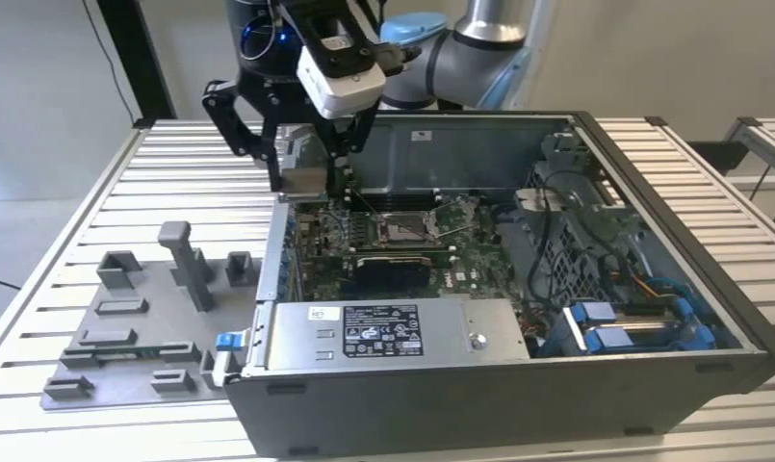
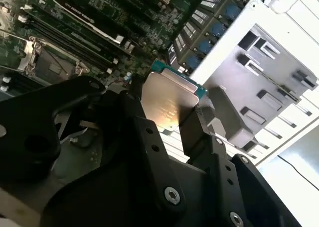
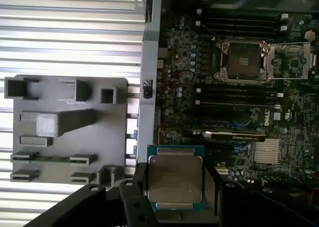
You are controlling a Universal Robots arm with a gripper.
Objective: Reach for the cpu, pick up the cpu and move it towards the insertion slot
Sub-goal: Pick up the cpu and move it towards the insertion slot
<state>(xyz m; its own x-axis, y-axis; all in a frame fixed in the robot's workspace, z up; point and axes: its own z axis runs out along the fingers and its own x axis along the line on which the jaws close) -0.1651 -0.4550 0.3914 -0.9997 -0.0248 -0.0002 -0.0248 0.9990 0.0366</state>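
The cpu [image 3: 174,179] is a thin square chip with a silvery top and a green rim, and my gripper [image 3: 175,187] is shut on its two opposite edges. In the second wrist view the cpu [image 2: 168,100] sits between the black fingers [image 2: 197,130]. In the exterior view the gripper [image 1: 305,176] hangs with the cpu [image 1: 306,183] over the open computer case's wall on that view's left. The insertion slot [image 3: 243,61], a metal-framed socket with a dark centre, lies on the motherboard, apart from the chip; it also appears as the insertion slot [image 1: 404,228] and the insertion slot [image 2: 47,62].
A grey plastic fixture plate [image 1: 137,332] with upright blocks lies on the slatted table beside the case, at the exterior view's left. The case [image 1: 644,318] holds a power supply [image 1: 387,332], blue-clipped drive bays and cables. Long black memory slots [image 3: 239,95] flank the socket.
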